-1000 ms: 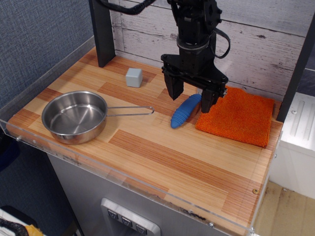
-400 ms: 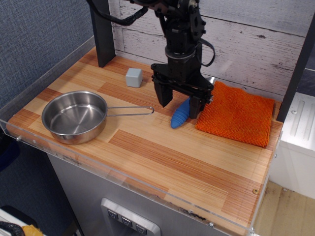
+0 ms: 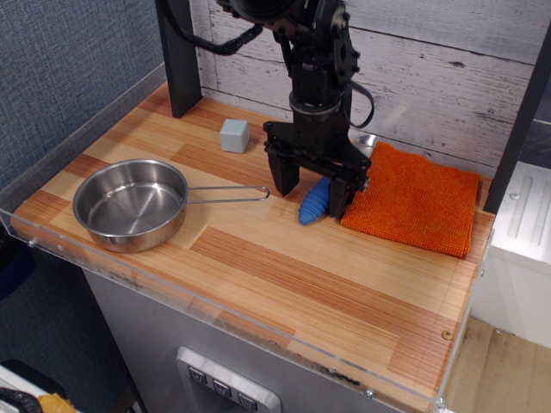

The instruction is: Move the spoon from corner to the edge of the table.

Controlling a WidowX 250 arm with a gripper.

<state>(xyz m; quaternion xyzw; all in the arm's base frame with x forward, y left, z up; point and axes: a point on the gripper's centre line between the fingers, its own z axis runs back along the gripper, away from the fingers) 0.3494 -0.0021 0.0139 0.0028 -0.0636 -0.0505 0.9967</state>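
- Spoon with the thick ribbed bright-blue handle (image 3: 313,201) is lying on the wood-grain plank table with the clear acrylic rim (image 3: 258,258), toward the back, right beside the left edge of the fuzzy orange cloth (image 3: 413,202).
- Its shiny metal bowl (image 3: 367,140) just peeks out behind the arm, near the white plank wall.
- Black robot gripper (image 3: 313,184) is down low over the handle, jaws spread wide, one finger on each side of the blue part. Can't see it squeezing anything, so nothing's held.
- Round steel pan with the thin wire handle (image 3: 131,204) sits on the left side, well apart from the spoon.
- Small grey-blue cube (image 3: 233,135) sits behind the pan, near the black post (image 3: 180,56).
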